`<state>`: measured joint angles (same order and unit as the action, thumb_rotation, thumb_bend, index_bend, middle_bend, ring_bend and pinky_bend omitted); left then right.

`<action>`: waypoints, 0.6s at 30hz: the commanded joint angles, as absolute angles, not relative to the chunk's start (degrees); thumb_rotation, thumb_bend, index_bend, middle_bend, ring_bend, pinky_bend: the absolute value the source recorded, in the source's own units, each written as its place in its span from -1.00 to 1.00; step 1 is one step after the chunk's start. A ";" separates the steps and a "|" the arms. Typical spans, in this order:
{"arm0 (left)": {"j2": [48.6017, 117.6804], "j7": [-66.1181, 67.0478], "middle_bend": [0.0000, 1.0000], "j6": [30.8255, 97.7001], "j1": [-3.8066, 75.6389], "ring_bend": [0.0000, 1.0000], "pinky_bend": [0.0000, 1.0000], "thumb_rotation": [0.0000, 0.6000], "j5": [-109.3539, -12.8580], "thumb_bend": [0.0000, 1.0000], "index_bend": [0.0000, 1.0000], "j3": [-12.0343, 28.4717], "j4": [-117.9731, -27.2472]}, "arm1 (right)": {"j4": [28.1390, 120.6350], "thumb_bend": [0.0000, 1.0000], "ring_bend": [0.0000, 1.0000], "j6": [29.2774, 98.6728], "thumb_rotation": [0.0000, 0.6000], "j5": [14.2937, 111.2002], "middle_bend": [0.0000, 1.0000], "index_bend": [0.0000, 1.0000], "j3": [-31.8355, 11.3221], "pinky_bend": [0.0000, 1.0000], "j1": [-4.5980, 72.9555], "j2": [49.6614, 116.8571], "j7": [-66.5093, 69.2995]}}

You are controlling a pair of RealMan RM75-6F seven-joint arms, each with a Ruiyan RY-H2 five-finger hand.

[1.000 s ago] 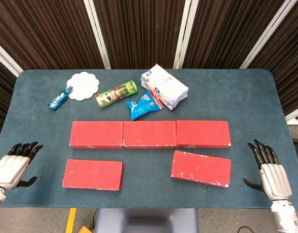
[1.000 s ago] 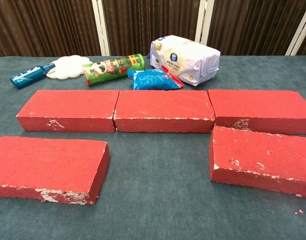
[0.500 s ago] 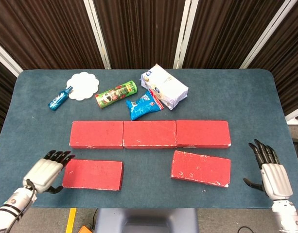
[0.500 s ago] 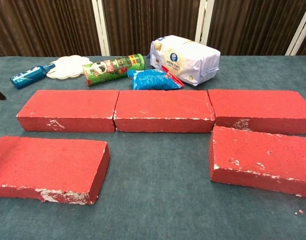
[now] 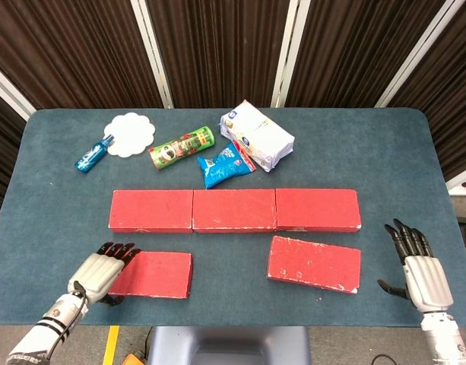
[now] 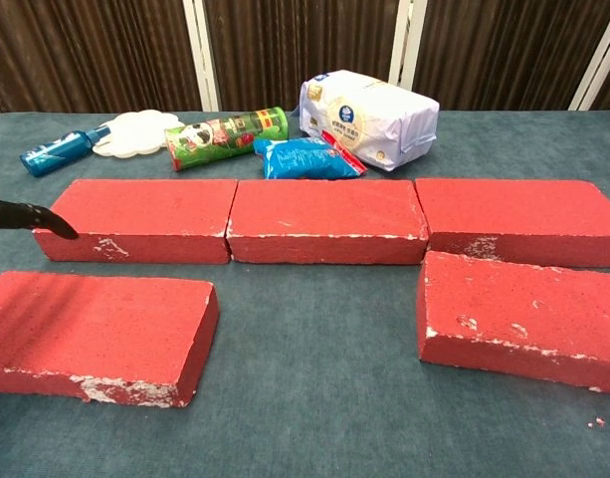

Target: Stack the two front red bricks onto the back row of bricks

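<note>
Now the left hand lies over the left end of the front left brick, fingers extended together, gripping nothing. Near the table's right edge the right hand hovers with fingers apart. Front right brick sits tilted, just before the back row. Behind the row lie a can, blue packet, white bag, bottle and doily.

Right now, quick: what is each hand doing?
Left hand: open, fingers spread over the left end of the front left brick, holding nothing.
Right hand: open, empty, beside the front right brick.
</note>
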<state>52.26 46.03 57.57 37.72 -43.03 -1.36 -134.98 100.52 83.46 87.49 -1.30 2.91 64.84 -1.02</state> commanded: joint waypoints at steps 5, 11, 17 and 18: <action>56.70 47.39 -1.00 61.97 39.90 -1.00 -0.92 1.00 -39.80 -0.56 -1.00 -2.17 -134.99 | 100.66 -1.00 -0.96 83.13 1.00 87.55 -0.86 -0.75 -1.10 -1.00 3.04 64.46 -0.54; 59.85 48.89 -1.00 65.71 41.70 -1.00 -0.92 1.00 -36.24 -0.56 -1.00 -2.16 -134.99 | 100.61 -1.00 -0.96 83.06 1.00 87.65 -0.85 -0.75 -1.02 -1.00 3.07 64.17 0.03; 61.47 50.70 -1.00 67.63 43.48 -1.00 -0.92 1.00 -32.95 -0.59 -1.00 -3.23 -134.99 | 100.76 -1.00 -0.97 82.63 1.00 87.64 -0.85 -0.75 -0.80 -1.00 3.18 63.69 0.25; 61.80 50.74 -1.00 68.03 43.60 -1.00 -0.92 1.00 -32.51 -0.72 -1.00 -3.33 -134.99 | 100.80 -1.00 -0.97 82.58 1.00 87.61 -0.85 -0.75 -0.78 -1.00 3.19 63.63 0.26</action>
<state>61.32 50.53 67.47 43.26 -33.11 -3.00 -134.99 100.79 82.58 87.61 -0.79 3.19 63.64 0.25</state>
